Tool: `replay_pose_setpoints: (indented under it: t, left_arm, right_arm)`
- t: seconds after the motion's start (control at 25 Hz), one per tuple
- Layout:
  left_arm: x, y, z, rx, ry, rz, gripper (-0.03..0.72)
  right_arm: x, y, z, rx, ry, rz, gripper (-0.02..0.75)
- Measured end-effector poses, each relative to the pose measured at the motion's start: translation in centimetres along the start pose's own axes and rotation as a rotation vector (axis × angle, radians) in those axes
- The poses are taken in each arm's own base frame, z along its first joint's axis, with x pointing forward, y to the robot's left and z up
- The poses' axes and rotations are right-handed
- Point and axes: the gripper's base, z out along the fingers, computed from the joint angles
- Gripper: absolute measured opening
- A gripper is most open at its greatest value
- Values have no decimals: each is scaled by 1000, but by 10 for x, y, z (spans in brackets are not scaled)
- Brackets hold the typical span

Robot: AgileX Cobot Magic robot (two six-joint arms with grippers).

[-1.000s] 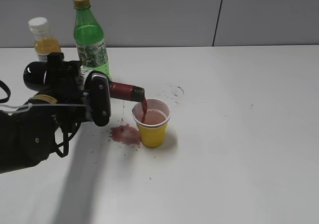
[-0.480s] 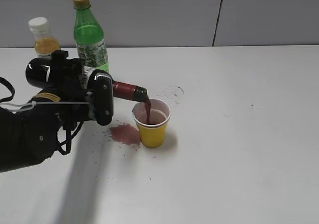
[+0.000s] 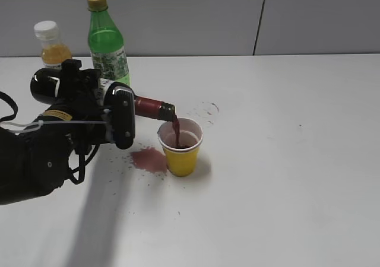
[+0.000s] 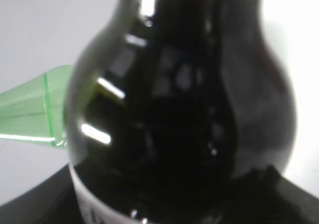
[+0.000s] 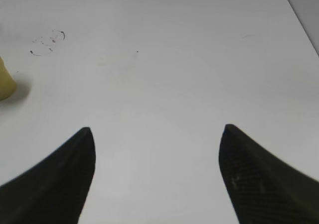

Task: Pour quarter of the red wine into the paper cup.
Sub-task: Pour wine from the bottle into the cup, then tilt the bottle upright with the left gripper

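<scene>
Plainly held near-horizontal over the white table (image 3: pixel 285 160): a dark, near-black glass wine bottle with a red foil neck (image 3: pixel 149 107), clamped round its wide belly by the left gripper (image 3: pixel 98 98), mouth just above the small yellow paper cup (image 3: pixel 181 155), with a thin stream of red wine (image 3: pixel 175 130) falling inside. Judged heavy, rigid, glossy and slippery once wet; best gripped at the thick body, as here, not the tapering neck. Judged the cup light, thin-walled, easily tipped. Noted a flat red puddle (image 3: pixel 148 159) just beside the cup's base. Found the right gripper (image 5: pixel 157 149) spread wide, empty, above bare table.
</scene>
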Motion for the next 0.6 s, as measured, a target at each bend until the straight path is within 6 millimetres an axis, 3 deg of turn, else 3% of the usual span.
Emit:
replay_pose_setpoints:
  t: [0.36,0.6]
  left_arm:
    - [0,0,0,1,1,-21,548]
    - [-3,-1,0,20,-29,-282,548]
  right_arm:
    - [0,0,0,0,0,0,586]
    - [0,0,0,0,1,0,586]
